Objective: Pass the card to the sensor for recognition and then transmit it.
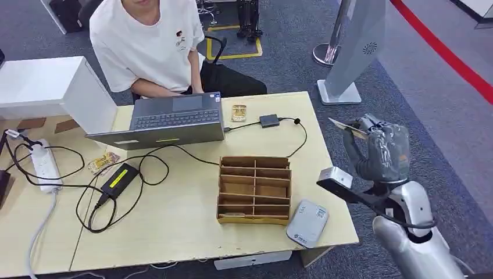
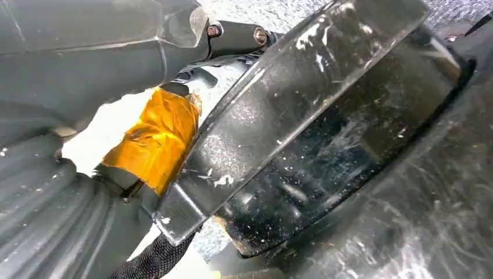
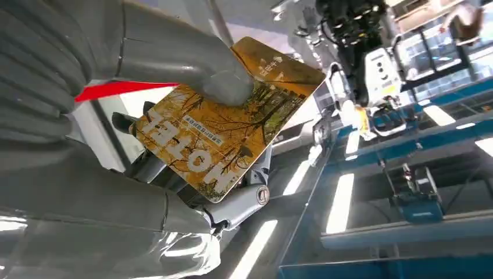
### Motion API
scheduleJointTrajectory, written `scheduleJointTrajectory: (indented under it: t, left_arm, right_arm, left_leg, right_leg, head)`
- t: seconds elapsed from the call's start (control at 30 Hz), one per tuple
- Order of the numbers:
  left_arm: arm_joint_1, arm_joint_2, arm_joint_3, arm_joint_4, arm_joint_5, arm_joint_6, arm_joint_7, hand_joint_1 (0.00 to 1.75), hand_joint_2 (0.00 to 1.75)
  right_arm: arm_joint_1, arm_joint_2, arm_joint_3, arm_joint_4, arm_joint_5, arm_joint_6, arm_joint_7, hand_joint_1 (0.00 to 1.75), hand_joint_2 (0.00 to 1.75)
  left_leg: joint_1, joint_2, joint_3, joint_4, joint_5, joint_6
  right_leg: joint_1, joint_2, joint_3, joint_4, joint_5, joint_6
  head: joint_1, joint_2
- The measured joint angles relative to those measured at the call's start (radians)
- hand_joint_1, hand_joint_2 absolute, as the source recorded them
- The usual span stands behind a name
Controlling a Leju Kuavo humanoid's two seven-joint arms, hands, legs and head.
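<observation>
Card (image 1: 347, 126) pinched by right hand (image 1: 378, 152), held up at right of frame, well off table (image 1: 174, 221). Scan step not yet done, looks like. Next: card lowered onto white reader (image 1: 307, 222), lower middle. Left hand state can't be told.

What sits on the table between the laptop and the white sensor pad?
In the head view, the cardboard divider box lies between the laptop and the white sensor pad.
</observation>
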Motion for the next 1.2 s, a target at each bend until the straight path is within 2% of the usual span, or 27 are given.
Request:
scheduleJointTrajectory:
  t: [0.2,0.43,0.73,1.2]
  left_arm:
    - [-0.001,-0.001,0.000,0.000,0.008,0.000,0.013,0.00,1.75]
    - [-0.001,-0.002,0.000,0.000,0.010,-0.001,0.019,0.00,1.75]
    - [-0.002,-0.003,0.000,0.000,0.010,-0.003,0.022,0.00,1.75]
    - [-0.003,-0.003,0.000,0.000,0.010,-0.005,0.030,0.00,1.75]
  right_arm:
    - [0.144,0.028,-0.006,-0.086,0.056,-0.038,-0.035,1.75,1.75]
    - [0.244,0.054,0.010,-0.089,0.179,-0.078,-0.038,1.75,1.75]
    - [0.263,0.086,0.096,-0.020,0.295,-0.095,0.009,1.75,1.75]
    - [0.252,0.098,0.190,0.059,0.308,-0.094,0.037,1.75,1.75]
  left_leg:
    - [0.000,0.000,0.000,0.000,0.000,0.000]
    - [0.000,0.001,0.000,0.000,0.000,0.000]
    - [0.000,0.002,0.000,0.000,0.000,0.000]
    - [0.000,0.002,0.000,0.000,0.000,0.000]
  right_leg:
    - [0.000,0.000,0.000,0.000,0.000,0.000]
    - [0.000,0.000,0.000,0.000,0.000,0.000]
    - [0.000,0.001,0.000,0.000,0.000,0.000]
    - [0.000,0.001,0.000,0.000,0.000,0.000]
  head:
    - [0.000,0.000]
    - [0.000,0.000]
    - [0.000,0.000]
    - [0.000,0.000]
